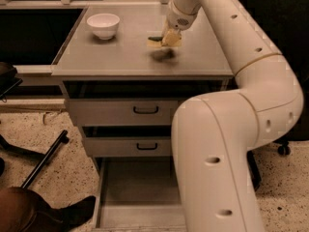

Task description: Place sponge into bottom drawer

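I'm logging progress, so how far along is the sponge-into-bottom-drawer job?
Done: the bottom drawer stands open, and the gripper is shut on the sponge. In hand: the sponge hangs just above the cabinet top. Left: carry it down and release it in the drawer.

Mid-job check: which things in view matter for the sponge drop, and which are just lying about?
In the job:
sponge, held just above the cabinet top by the end effector
bottom drawer, pulled open

Lying about:
white bowl on the cabinet top
top drawer
middle drawer
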Robot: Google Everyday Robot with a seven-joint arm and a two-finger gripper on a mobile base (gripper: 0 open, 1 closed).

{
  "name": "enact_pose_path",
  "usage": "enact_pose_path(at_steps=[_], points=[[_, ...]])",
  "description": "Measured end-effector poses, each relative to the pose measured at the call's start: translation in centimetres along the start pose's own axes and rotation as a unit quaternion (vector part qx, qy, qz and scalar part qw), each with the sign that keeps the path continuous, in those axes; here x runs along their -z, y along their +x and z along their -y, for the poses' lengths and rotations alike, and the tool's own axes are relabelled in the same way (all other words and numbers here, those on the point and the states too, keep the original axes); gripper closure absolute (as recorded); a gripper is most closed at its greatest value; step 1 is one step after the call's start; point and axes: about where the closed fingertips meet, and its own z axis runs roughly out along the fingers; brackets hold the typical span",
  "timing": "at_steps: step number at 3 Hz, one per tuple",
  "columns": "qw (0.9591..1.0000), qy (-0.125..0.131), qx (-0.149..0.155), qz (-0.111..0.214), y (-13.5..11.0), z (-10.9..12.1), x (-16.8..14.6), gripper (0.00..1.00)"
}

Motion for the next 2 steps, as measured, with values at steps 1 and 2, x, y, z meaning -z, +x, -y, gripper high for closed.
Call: enact_pose_path(at_steps=[1, 2], points=[[0.9971, 0.072, 0.022, 0.007, 0.2, 0.6, 6.6, 1.0], [0.9945, 0.094, 0.038, 0.026, -2.3, -0.1, 9.2, 1.0]])
